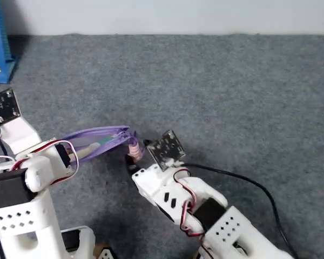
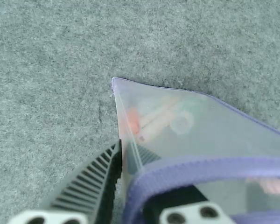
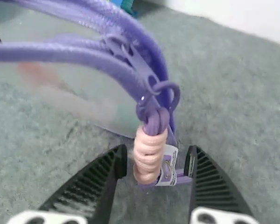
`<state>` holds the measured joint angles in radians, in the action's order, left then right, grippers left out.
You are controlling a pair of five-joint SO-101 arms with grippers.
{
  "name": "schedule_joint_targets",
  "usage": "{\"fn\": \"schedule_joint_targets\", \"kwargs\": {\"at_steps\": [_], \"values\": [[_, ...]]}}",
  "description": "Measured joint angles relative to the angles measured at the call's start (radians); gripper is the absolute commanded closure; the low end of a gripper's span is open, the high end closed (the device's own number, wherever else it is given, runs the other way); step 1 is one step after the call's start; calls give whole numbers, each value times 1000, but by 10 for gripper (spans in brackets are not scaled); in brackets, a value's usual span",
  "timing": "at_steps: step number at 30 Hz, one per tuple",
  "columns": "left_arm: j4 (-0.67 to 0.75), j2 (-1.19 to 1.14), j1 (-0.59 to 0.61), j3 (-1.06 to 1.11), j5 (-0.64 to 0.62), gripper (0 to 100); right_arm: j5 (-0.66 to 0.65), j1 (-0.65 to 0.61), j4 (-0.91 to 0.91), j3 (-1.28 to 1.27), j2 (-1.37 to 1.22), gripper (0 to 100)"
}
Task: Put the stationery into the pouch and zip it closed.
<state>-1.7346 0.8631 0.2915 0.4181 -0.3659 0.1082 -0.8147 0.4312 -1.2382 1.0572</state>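
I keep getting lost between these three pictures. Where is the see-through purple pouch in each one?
High view: the pouch is left of centre, stretched between the two arms.
Left wrist view: the pouch has its corner pinched in the left gripper.
Right wrist view: the pouch lies beyond the open right gripper, with its pink zip pull between the fingers.
Shared landmark: the purple zip edge.

Frosted translucent plastic pouch (image 2: pixel 200 135) (purple woven trim); rough matt felt table (image 1: pixel 232 81).
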Motion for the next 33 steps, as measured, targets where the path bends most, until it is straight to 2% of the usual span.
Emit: {"fn": "schedule_joint_targets", "kwargs": {"at_steps": [4, 9, 19, 25, 28, 33], "values": [[0, 0, 0, 0, 0, 988, 0, 0, -14, 8, 0, 816], [0, 0, 0, 0, 0, 988, 0, 0, -18, 8, 5, 986], [0, 0, 0, 0, 0, 987, 0, 6, -2, 6, 64, 991], [43, 0, 0, 0, 54, 981, 0, 3, 181, 6, 235, 991], [97, -2, -3, 0, 124, 904, -5, -2, 307, 6, 339, 991], [157, 0, -112, 0, 172, 701, -58, -31, 483, 6, 502, 991]]}}
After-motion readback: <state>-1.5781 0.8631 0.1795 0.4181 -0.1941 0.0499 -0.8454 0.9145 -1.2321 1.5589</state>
